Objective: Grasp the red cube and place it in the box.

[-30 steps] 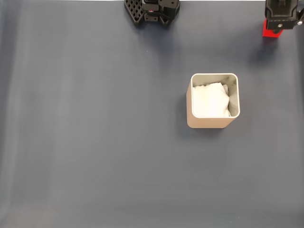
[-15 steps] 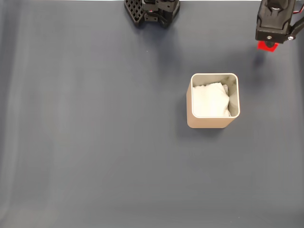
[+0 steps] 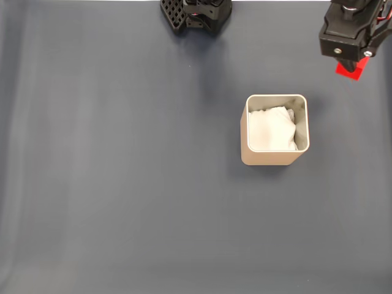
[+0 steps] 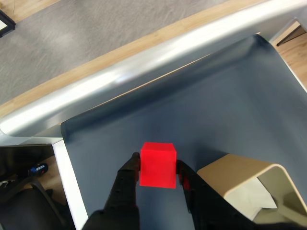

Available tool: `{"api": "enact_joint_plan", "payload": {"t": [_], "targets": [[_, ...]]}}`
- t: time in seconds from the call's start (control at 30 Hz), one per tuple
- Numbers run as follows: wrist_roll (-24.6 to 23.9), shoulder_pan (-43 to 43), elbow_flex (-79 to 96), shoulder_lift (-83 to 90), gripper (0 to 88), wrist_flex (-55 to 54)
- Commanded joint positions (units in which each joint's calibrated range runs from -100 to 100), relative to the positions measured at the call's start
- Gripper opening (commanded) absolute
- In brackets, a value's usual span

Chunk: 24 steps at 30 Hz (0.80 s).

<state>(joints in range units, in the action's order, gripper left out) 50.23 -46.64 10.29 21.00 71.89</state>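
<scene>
Jaws of the gripper [image 4: 158, 168] were closed on the red cube [image 4: 157, 164], one black finger [image 4: 125, 184] pressed against each side, holding it clear above the dark grey mat [image 4: 211, 115]. In the fixed view the gripper [image 3: 350, 61] hung at the far right, with a corner of the red cube [image 3: 350, 70] showing beneath it. The box [image 3: 275, 158] stood on the mat [image 3: 122, 184] nearer and to the left of the cube, apart from it, with white padding [image 3: 271, 129] inside. The arm's black base [image 3: 196, 15] sat at the far edge.
</scene>
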Motion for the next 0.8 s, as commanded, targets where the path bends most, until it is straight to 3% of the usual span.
{"api": "enact_joint_plan", "payload": {"t": [0.0, 0.77], "targets": [[0.5, 2.2, -4.1, 3.8, 4.9, 2.0], [1.5, 16.9, -6.3, 11.3, 3.5, 9.7]]}}
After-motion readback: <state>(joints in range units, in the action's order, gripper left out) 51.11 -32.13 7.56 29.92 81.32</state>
